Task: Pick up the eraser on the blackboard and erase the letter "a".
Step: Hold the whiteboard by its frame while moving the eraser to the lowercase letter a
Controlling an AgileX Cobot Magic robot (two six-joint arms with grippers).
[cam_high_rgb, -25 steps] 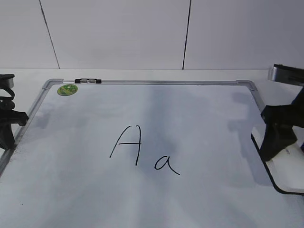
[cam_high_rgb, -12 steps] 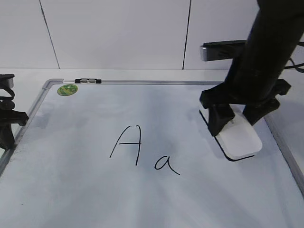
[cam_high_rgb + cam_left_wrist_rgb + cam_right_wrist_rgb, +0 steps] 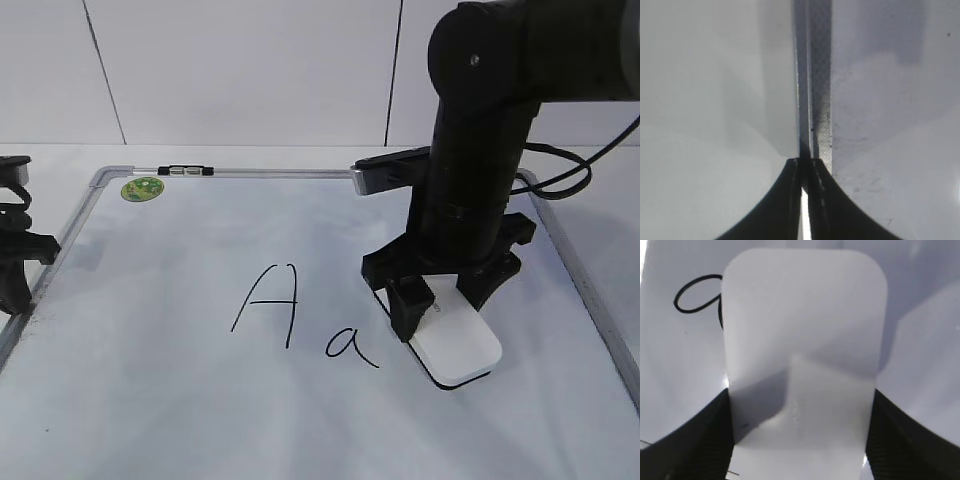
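Item 1. Blackboard (image 3: pixel 150 420): large white dry-erase board with a silver-grey metal frame and rounded corners, lying flat. A round green sticker (image 3: pixel 142 188) sits at its far-left corner.

Item 2. Eraser (image 3: pixel 458 345): white rounded-rectangular plastic block with a dark underside edge. It lies on or just above the board surface, right of centre and toward the near side. Contact with the board cannot be told.

Item 3. Letter "a" (image 3: pixel 351 346): small lowercase character in thin black marker, intact, just left of the eraser. In the right wrist view its loop (image 3: pixel 697 295) shows at the eraser's (image 3: pixel 805 320) far-left corner, with part of the stroke hidden behind the block.

Item 4. Capital "A" (image 3: pixel 270 305): taller angular black character, left of the lowercase one and close to it.

Item 5. Right gripper (image 3: pixel 440 300): black, its jaws spread wide and pinching the eraser across its width near the middle of its length.

Item 6. Left gripper (image 3: pixel 804 172): black, jaws pressed together and holding nothing, parked over the board's left frame rail (image 3: pixel 819 100).

Risks, as judged:
- A wipe carried too far left would smear the capital, since the two letters stand close.
- Too little downward pressure would leave the lowercase stroke or its tail partly unerased.
- A grip near the middle could let the front of the block tilt or pivot under drag, so the felt would not meet the board flat.
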